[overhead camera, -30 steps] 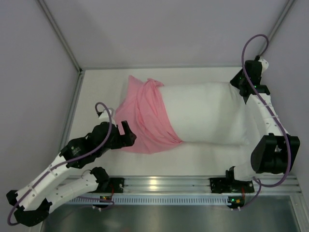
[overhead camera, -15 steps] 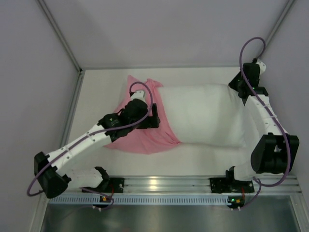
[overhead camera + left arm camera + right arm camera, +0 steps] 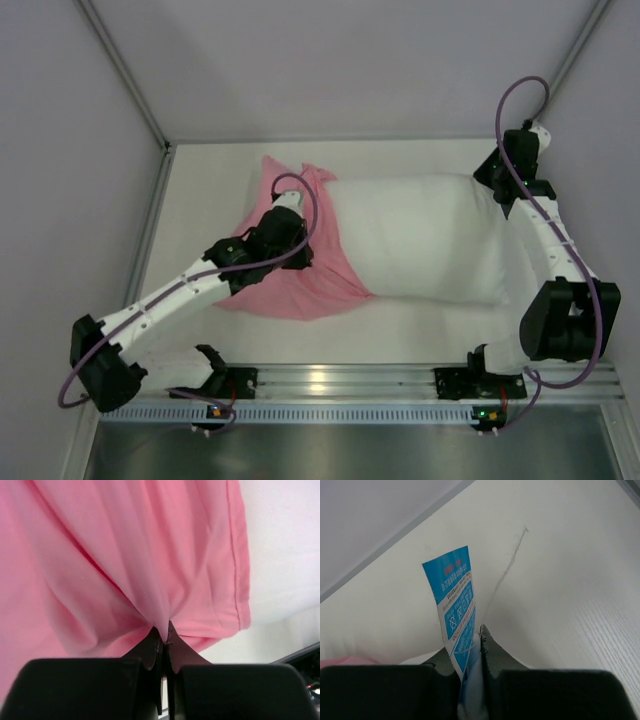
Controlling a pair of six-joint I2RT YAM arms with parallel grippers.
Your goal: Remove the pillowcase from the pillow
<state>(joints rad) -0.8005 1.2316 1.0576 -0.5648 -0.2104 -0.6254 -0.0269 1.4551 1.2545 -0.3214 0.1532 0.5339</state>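
Pink pillowcase point(image 3: 325, 280) bunched over left end of white pillow point(image 3: 420, 235) on tabletop point(image 3: 420, 325), fold pinched in left gripper point(image 3: 162, 635), right gripper point(image 3: 470, 652) clamped on pillow's right corner by tag point(image 3: 455, 595); stripping step, next probably steady leftward pull against that anchor.

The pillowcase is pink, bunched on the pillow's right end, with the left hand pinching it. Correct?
No: the top external view shows the pillowcase bunched on the pillow's left end. It is pink, and the left hand pinches it.
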